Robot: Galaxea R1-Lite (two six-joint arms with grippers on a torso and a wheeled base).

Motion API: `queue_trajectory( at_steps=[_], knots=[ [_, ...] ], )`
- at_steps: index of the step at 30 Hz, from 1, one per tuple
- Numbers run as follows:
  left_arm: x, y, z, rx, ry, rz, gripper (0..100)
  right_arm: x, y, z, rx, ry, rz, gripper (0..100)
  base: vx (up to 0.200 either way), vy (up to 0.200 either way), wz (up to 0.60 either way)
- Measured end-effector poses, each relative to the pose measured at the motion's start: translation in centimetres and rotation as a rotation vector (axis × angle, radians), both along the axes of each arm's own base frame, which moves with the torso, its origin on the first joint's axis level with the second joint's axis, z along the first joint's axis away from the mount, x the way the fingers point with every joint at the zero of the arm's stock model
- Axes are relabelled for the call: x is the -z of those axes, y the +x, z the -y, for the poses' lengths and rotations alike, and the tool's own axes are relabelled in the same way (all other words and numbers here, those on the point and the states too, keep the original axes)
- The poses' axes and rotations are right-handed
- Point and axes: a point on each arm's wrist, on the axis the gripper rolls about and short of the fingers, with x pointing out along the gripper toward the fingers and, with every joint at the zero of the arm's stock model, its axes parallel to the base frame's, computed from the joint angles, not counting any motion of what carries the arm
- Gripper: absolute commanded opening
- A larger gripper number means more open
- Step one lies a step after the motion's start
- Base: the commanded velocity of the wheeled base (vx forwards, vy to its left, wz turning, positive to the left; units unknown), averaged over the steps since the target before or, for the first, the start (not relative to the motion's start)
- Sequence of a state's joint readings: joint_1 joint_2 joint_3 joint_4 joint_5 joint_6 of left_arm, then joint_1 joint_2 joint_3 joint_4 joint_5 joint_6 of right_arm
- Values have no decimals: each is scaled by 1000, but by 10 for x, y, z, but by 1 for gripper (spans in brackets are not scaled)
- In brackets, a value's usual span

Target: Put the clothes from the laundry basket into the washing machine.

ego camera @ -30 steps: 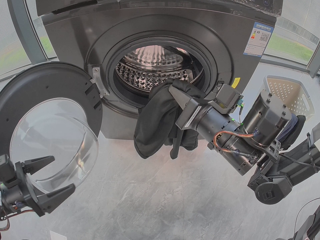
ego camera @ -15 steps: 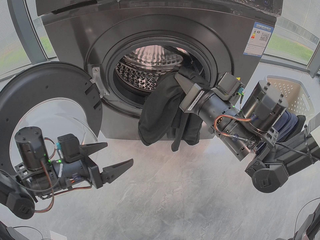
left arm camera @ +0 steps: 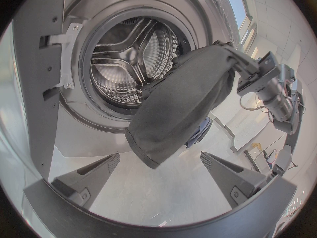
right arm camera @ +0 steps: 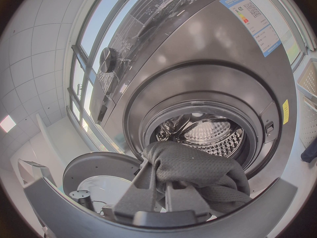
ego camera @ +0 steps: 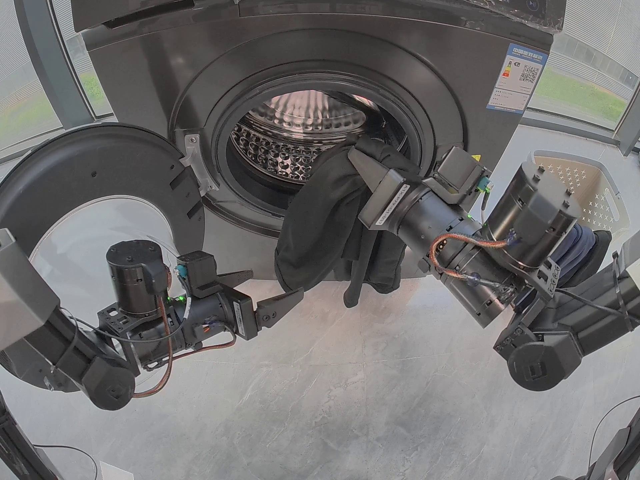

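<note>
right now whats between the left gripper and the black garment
Nothing solid: the left wrist view shows only air over bare floor between the open left gripper and the hanging black garment.

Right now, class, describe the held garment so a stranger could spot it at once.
Start at the grey washing machine, door open. At its mouth the right gripper grips a black garment. Unlike the blue clothes at the basket, it hangs freely.

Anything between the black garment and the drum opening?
Nothing visible. The door is swung open to the left, the drum opening is unobstructed, and the right gripper holds the black garment right at its rim. The open left gripper sits lower, off the path.
</note>
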State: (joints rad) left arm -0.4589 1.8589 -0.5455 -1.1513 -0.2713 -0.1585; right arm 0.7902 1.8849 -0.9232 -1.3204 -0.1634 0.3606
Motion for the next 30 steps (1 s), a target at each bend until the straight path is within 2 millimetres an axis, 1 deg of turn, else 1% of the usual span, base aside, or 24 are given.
queue_trajectory(
  at_steps=[6,13,27,28,30],
  knots=[
    [10,16,5,-16,-8,-5,100,-1,-10,0,-21,-3,-4,0,0,0,0],
    [14,33,12,-60,-18,13,100,-1,-19,0,-38,-7,-8,0,0,0,0],
    [12,49,27,-41,-50,50,100,1,-27,-2,-56,-15,-17,0,0,0,0],
    [12,50,28,-41,-54,51,0,1,-27,-2,-55,-15,-17,0,0,0,0],
    [13,50,30,-38,-62,53,0,1,-27,-2,-56,-14,-17,0,0,0,0]
  ],
)
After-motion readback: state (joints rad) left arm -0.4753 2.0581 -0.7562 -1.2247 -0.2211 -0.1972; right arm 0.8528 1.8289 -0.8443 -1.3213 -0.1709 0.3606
